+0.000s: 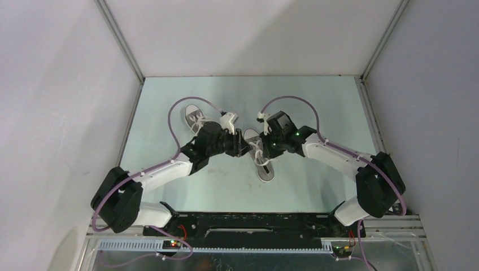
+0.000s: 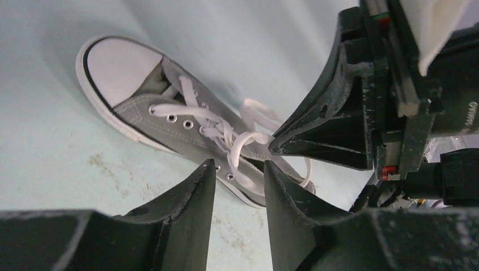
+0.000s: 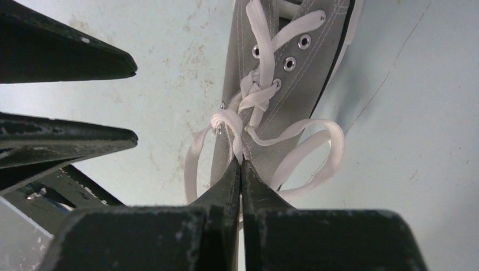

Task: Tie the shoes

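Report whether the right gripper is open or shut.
Shut. In the right wrist view the right gripper has its jaws pressed together, with a white lace pinched at their tips.

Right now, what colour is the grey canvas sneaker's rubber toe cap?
White rubber toe cap; the left wrist view shows it best.

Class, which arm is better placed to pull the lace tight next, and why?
Right, probably: the right gripper is shut on the lace; the left gripper is open, empty.
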Controlling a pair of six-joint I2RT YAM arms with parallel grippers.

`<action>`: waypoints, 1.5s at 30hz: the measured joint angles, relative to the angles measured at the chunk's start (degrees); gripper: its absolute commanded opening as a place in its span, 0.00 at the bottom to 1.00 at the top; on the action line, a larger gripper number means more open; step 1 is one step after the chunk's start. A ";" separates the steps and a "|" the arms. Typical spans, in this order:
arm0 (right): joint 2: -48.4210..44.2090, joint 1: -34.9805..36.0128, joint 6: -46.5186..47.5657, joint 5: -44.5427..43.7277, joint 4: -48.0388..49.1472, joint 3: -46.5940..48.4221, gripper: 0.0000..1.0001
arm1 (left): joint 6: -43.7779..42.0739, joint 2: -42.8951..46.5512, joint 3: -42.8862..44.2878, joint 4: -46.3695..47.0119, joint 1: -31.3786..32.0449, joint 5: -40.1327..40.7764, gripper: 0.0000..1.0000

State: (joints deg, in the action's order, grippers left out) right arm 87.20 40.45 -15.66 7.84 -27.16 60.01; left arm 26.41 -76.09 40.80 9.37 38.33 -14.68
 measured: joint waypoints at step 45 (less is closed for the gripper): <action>-9.60 -11.74 -0.44 9.42 4.85 -5.42 0.50 | -2.21 -12.48 0.87 7.74 -5.84 -2.40 0.00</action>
State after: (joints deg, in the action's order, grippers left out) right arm 77.60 28.71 -16.10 17.26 -22.31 54.59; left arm 24.21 -88.58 41.67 17.10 32.49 -17.08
